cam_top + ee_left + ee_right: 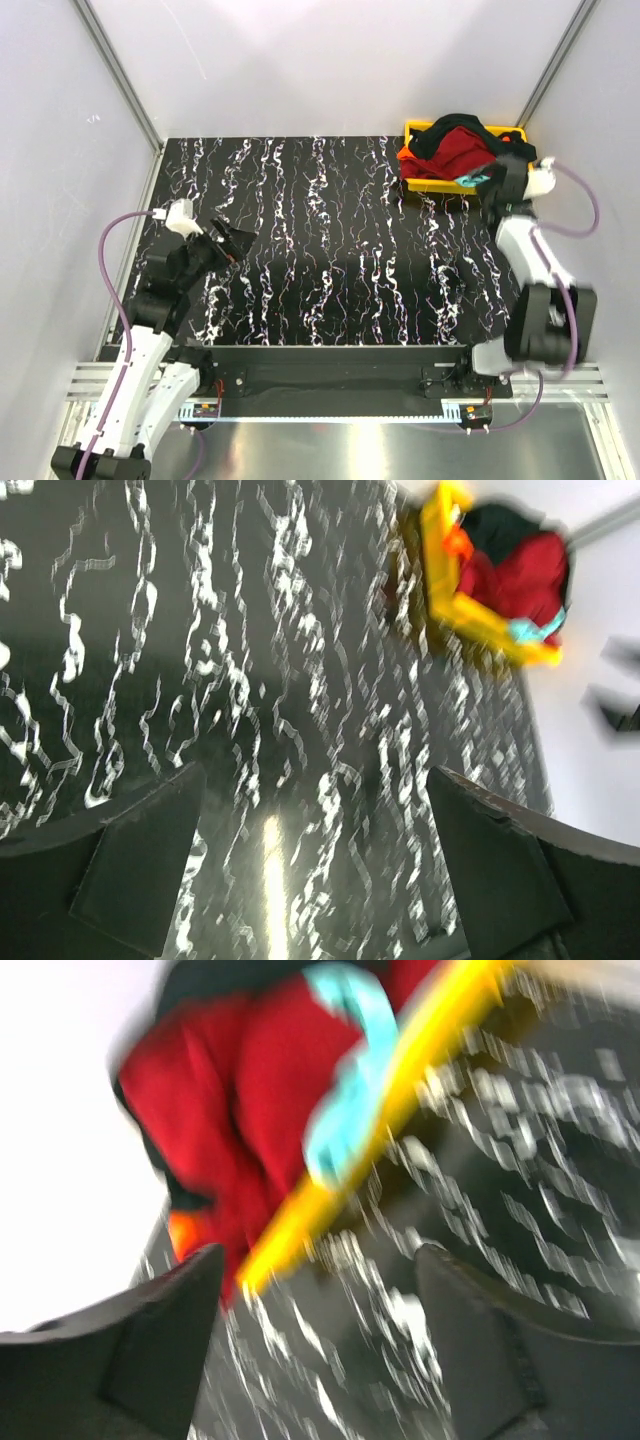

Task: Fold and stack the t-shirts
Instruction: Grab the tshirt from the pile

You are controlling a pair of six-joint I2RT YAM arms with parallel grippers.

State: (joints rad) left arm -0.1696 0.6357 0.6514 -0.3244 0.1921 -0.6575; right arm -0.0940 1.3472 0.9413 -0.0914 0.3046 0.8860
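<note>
The t-shirts lie bunched in a heap at the table's back right. A black one (pixel 455 128) tops a dark red one (pixel 465 155), an orange one (pixel 408 153) shows at the left, and a teal one (pixel 473 180) peeks out in front. My right gripper (pixel 497 188) hovers at the heap's near right corner, open and empty. In its blurred wrist view the right gripper (pixel 320 1252) spans bare table, with the dark red tee (pixel 230 1090) and teal tee (pixel 345 1090) just ahead. Far left, my left gripper (pixel 240 243) is open over the table with nothing between the fingers (pixel 150 860).
The heap sits in a shallow yellow tray (pixel 430 187) by the back right wall, also seen as the yellow tray (pixel 440 580) far off in the left wrist view. The black marbled table (pixel 330 250) spreads between the arms. Grey walls close in on three sides.
</note>
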